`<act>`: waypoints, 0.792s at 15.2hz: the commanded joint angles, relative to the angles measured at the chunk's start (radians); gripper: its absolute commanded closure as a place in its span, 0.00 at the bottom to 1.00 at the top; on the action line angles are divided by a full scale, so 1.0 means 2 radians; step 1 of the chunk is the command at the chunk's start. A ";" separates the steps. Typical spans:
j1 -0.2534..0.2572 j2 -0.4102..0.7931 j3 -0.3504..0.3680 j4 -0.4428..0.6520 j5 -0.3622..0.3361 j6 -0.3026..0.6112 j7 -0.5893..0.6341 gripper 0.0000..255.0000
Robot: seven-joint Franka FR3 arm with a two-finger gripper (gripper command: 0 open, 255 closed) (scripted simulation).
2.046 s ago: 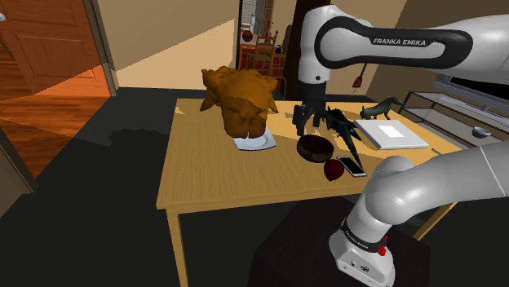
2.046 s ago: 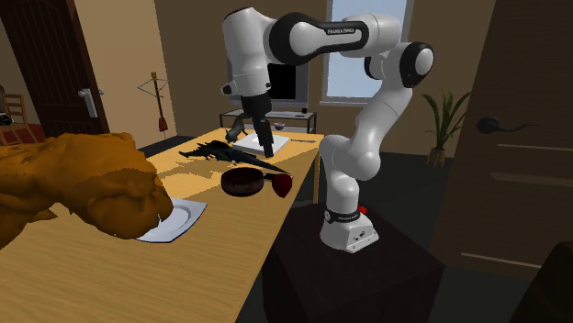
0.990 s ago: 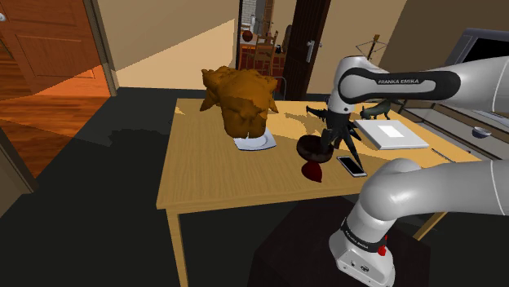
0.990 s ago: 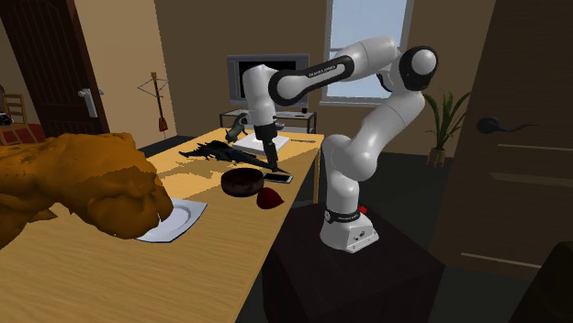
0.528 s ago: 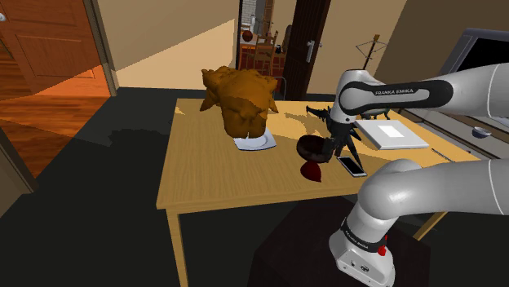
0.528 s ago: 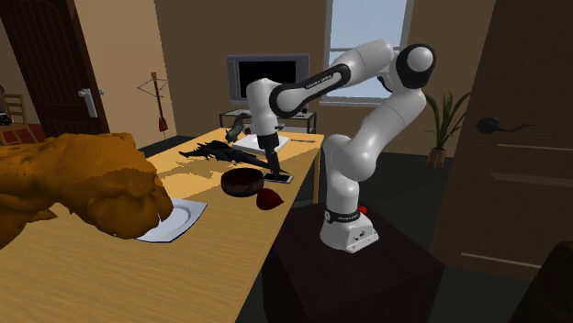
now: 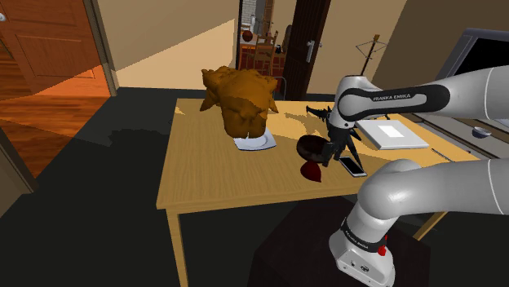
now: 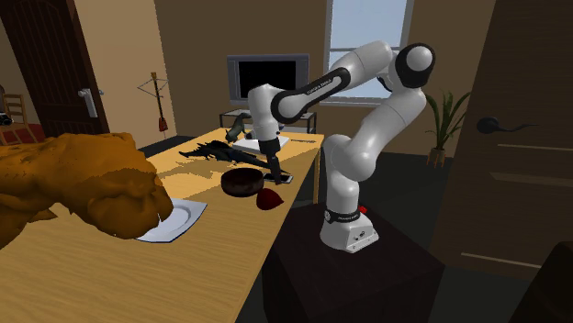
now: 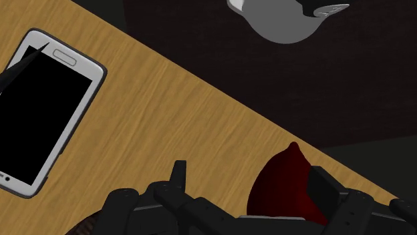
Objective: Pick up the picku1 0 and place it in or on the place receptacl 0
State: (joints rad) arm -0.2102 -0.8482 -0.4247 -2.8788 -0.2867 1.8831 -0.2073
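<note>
The claw point(image 9: 247, 175) is low over the tabletop point(image 9: 167, 113) with its two black fingers standing well apart and nothing held. The dark red pointed lump point(image 9: 281, 190), which I take to be the thing to pick up, lies on the wood between them, but far off-centre. It sits hard against one finger, and whether it touches I cannot tell, while the other finger is well clear of it. The main risk is that a closing stroke from this offset shoves the lump sideways before both fingers bear on it. Its rounded body and pointed tip could then let it roll or squirt out. In the shoulder view the lump point(image 7: 312, 170) sits just beside the dark bowl point(image 7: 312, 147) and near the tabletop edge that faces the stand. A push could therefore drive it against the bowl or off the wood onto the stand. The smartphone point(image 9: 47, 110) lies near the far finger, so a sideways correction could drag it. If the white plate point(image 7: 254, 143) is the target, the big brown lump point(image 7: 241, 102) on it leaves little room.
</note>
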 commanded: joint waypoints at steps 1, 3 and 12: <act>0.000 0.000 0.000 0.000 0.000 0.000 0.000 0.00; 0.000 0.000 0.000 0.000 0.000 0.000 0.000 1.00; 0.000 0.000 0.000 0.000 0.000 0.000 0.000 1.00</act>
State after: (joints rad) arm -0.2102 -0.8482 -0.4248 -2.8789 -0.2868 1.8833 -0.2073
